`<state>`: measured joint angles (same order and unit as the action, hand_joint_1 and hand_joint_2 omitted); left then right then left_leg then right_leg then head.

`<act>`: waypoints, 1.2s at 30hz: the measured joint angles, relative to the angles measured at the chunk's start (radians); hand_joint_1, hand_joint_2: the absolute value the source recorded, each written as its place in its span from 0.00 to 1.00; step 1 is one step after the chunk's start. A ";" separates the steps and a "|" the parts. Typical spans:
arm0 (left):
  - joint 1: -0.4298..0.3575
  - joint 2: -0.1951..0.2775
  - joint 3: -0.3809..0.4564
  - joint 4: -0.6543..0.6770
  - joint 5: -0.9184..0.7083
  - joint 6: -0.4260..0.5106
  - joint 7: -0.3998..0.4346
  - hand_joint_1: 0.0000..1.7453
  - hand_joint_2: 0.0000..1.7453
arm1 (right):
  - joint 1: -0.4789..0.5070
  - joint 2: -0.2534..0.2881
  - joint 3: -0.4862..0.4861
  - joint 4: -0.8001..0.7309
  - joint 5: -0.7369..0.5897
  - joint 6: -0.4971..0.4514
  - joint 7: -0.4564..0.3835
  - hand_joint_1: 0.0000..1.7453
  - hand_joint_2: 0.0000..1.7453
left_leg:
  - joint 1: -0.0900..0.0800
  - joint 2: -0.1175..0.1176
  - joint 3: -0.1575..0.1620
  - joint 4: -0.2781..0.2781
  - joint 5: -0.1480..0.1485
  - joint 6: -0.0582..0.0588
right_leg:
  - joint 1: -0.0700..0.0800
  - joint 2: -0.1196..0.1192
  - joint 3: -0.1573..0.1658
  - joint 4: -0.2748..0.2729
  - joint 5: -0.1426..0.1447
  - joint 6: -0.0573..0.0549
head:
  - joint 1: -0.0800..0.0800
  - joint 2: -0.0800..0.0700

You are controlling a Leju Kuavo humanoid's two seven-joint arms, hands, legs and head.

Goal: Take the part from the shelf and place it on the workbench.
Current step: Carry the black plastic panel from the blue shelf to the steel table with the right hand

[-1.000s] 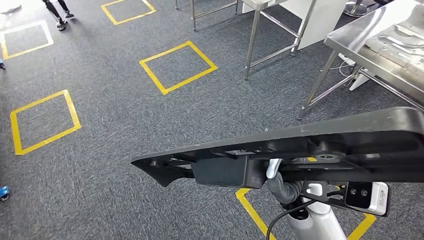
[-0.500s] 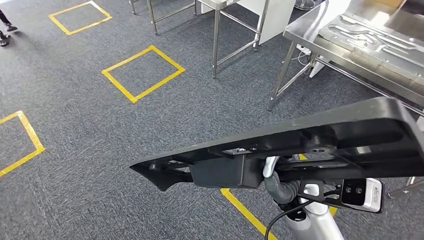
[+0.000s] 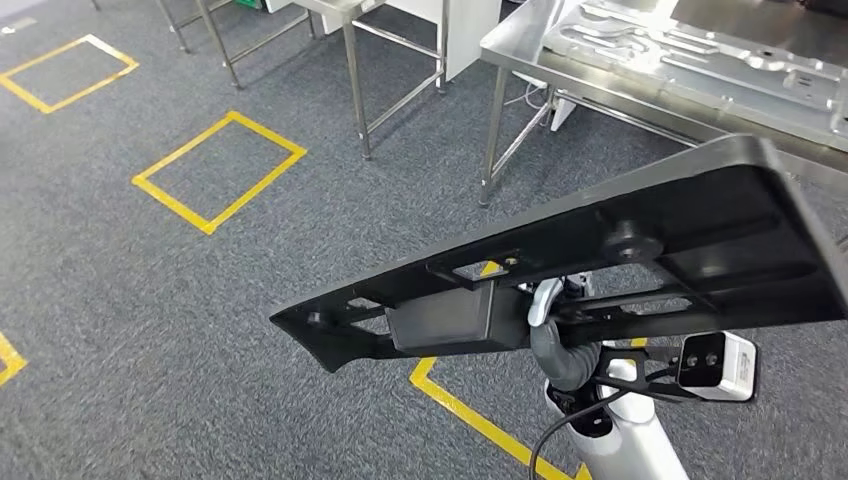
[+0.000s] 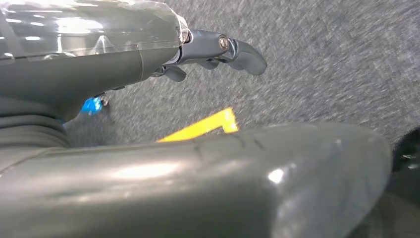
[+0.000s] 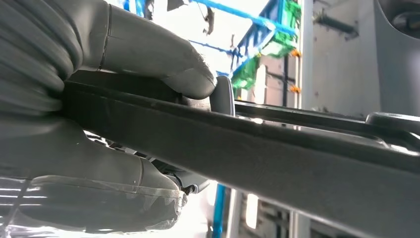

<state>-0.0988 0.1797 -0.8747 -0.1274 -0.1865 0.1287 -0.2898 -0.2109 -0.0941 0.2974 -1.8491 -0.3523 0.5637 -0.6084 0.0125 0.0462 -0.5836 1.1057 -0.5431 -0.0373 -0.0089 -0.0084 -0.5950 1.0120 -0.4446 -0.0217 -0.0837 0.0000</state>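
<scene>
Across the last second our whole view has swung: the yellow floor squares (image 3: 218,170) have slid off toward the left and the steel worktop (image 3: 520,45), which sat at the far right edge, now fills the upper right, with its legs closer to us. That is our own turning and walking, not the things moving. The long black part (image 3: 600,270) has kept its place in front of us, carried out from our body, though its far end now tips up a little more toward the worktop. Our right hand (image 5: 124,104) is clamped on it, thumb pressed on one face and fingers under the other. Our left hand (image 4: 218,49) hangs over the carpet with fingers loosely curled and nothing in them. We judge the carry is well along: the worktop is near but the part is not yet over it, and a silver plate (image 3: 690,55) already lies there, so we will need to pick a bare spot.
</scene>
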 joint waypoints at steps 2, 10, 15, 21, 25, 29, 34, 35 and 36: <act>0.005 0.000 0.000 0.000 0.000 0.001 0.002 0.00 0.00 | -0.002 0.007 -0.001 0.006 -0.001 0.001 0.001 1.00 1.00 | 0.000 -0.031 -0.068 0.137 -0.056 -0.002 | 0.002 0.022 -0.001 0.001 0.001 -0.004 | 0.000 0.000; 0.006 0.000 -0.001 0.000 0.000 -0.001 -0.003 0.00 0.00 | -0.002 0.020 -0.004 0.030 0.009 0.010 -0.010 1.00 1.00 | 0.000 -0.114 0.013 -0.086 0.076 0.022 | 0.002 0.118 -0.009 0.014 0.000 0.016 | 0.000 0.000; 0.000 -0.002 -0.008 0.000 0.000 -0.004 -0.016 0.00 0.00 | 0.001 0.021 -0.017 0.043 0.016 0.014 -0.034 1.00 1.00 | 0.002 -0.057 0.021 -0.107 0.091 0.053 | 0.001 0.060 -0.053 0.094 -0.049 0.045 | 0.000 0.000; 0.003 -0.001 -0.021 0.000 0.000 -0.005 -0.018 0.00 0.00 | 0.000 0.020 -0.026 0.059 0.018 0.015 -0.042 1.00 1.00 | -0.002 0.016 0.023 -0.107 0.084 0.054 | -0.005 -0.003 -0.095 0.194 -0.065 0.057 | 0.000 0.000; 0.001 -0.001 -0.023 0.000 0.000 -0.003 -0.018 0.00 0.00 | -0.006 0.019 -0.031 0.059 0.015 0.014 -0.048 1.00 1.00 | -0.011 0.054 0.034 -0.105 0.074 0.037 | 0.011 -0.071 0.003 0.005 -0.008 0.030 | 0.000 0.000; -0.002 0.000 -0.024 0.000 0.000 -0.002 -0.019 0.00 0.00 | -0.005 0.016 -0.035 0.060 0.012 0.014 -0.052 1.00 1.00 | -0.006 0.040 0.029 -0.074 0.044 0.013 | 0.006 -0.023 0.003 -0.003 -0.001 0.006 | 0.000 0.000; 0.006 0.000 -0.024 0.000 0.000 -0.002 -0.020 0.00 0.00 | 0.003 0.015 -0.037 0.071 0.011 0.014 -0.056 1.00 1.00 | -0.002 -0.035 -0.093 0.180 -0.059 0.002 | 0.005 0.040 0.002 -0.003 0.003 -0.005 | 0.000 0.000; 0.007 0.000 -0.024 0.000 0.000 -0.002 -0.020 0.00 0.00 | 0.005 0.015 -0.037 0.074 0.011 0.015 -0.057 1.00 1.00 | -0.001 -0.037 -0.090 0.167 -0.038 0.003 | 0.004 0.055 0.003 -0.001 0.002 -0.005 | 0.000 0.000; 0.007 0.000 -0.024 0.000 0.000 -0.002 -0.020 0.00 0.00 | 0.006 0.015 -0.037 0.076 0.011 0.015 -0.057 1.00 1.00 | 0.000 -0.043 -0.070 0.116 -0.002 0.004 | 0.004 0.070 0.003 0.002 0.001 -0.003 | 0.000 0.000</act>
<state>-0.0918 0.1794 -0.8988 -0.1270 -0.1868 0.1263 -0.3098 -0.2052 -0.0793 0.2601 -1.7731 -0.3414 0.5790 -0.6657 0.0123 0.0034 -0.6535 1.2217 -0.5447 -0.0331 -0.0049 0.0615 -0.5921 1.0138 -0.4432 -0.0251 -0.0835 0.0000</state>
